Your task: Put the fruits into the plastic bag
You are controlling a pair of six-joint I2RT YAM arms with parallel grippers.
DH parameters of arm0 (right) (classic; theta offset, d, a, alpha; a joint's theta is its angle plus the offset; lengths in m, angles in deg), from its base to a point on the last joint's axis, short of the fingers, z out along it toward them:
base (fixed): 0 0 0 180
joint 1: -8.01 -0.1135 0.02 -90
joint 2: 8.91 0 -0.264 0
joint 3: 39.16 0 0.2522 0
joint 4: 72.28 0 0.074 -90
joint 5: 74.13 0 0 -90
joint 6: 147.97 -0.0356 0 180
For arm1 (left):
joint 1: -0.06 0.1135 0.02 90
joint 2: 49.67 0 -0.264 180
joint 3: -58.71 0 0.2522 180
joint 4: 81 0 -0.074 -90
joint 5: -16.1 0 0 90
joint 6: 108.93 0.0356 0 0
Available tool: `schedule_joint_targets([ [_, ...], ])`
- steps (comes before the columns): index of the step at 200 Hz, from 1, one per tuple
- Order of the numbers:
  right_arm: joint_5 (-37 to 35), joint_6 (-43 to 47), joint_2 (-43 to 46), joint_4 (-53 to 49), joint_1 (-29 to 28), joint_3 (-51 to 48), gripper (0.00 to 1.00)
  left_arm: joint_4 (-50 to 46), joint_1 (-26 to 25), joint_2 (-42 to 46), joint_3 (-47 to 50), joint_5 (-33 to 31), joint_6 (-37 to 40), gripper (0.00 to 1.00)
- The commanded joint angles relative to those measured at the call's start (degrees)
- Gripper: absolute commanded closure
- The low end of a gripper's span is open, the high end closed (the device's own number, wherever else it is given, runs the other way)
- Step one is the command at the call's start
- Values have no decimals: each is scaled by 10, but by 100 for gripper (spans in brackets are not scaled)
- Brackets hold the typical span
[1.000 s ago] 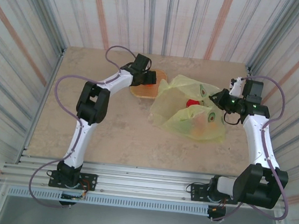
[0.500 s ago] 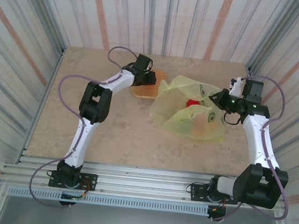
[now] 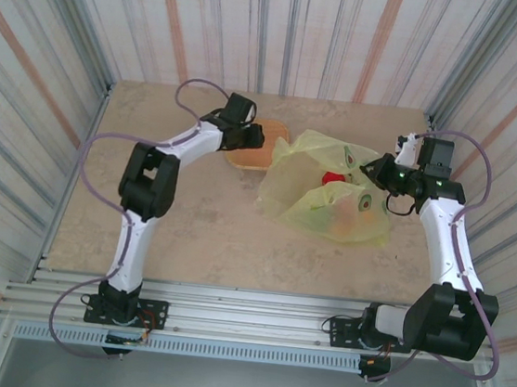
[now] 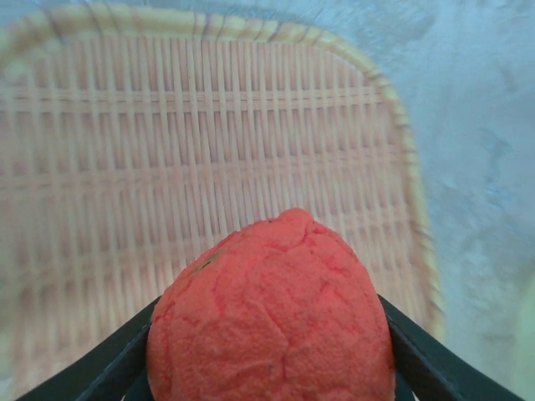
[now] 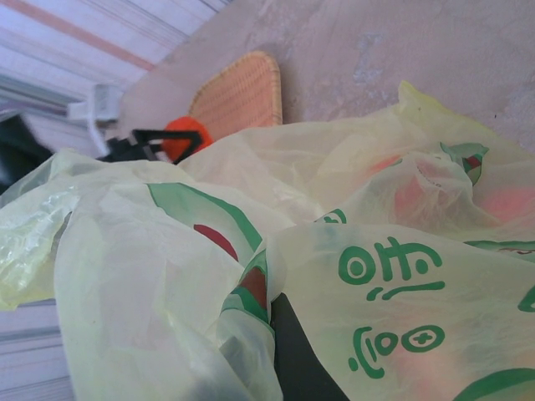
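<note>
Left wrist view: I am squeezing an orange fruit (image 4: 272, 309) in my left gripper (image 4: 272, 368) at the bottom of the frame, with one dark finger pressing on each side. Behind it the wicker tray (image 4: 167, 142) is filling the upper left. The table (image 4: 476, 125) is showing at the right. My right gripper (image 5: 292, 359) is pinching shut on a fold of the plastic bag (image 5: 401, 276), low in its frame. From above, a red fruit (image 3: 335, 177) is sitting inside the bag, right of the tray.
</note>
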Motion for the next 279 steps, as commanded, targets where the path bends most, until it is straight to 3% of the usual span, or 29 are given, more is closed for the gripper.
schedule_joint_targets([
  [1,-1,3,6,-5,-2,-4,98,56,3,129,75,5,5,42],
  [50,-2,5,1,-3,-2,4,98,135,-25,338,306,15,3,42],
  [95,1,5,-9,2,-1,6,98,201,-115,433,425,7,20,43],
  [147,0,4,0,0,-1,4,98,268,-208,331,358,11,39,41],
  [205,4,3,6,-3,-4,-2,98,216,-220,172,172,-35,40,41],
  [241,7,2,4,-3,-9,-3,98,178,-234,88,77,19,34,40],
  [279,-1,5,13,-8,-5,2,98,207,-279,66,74,40,34,38],
])
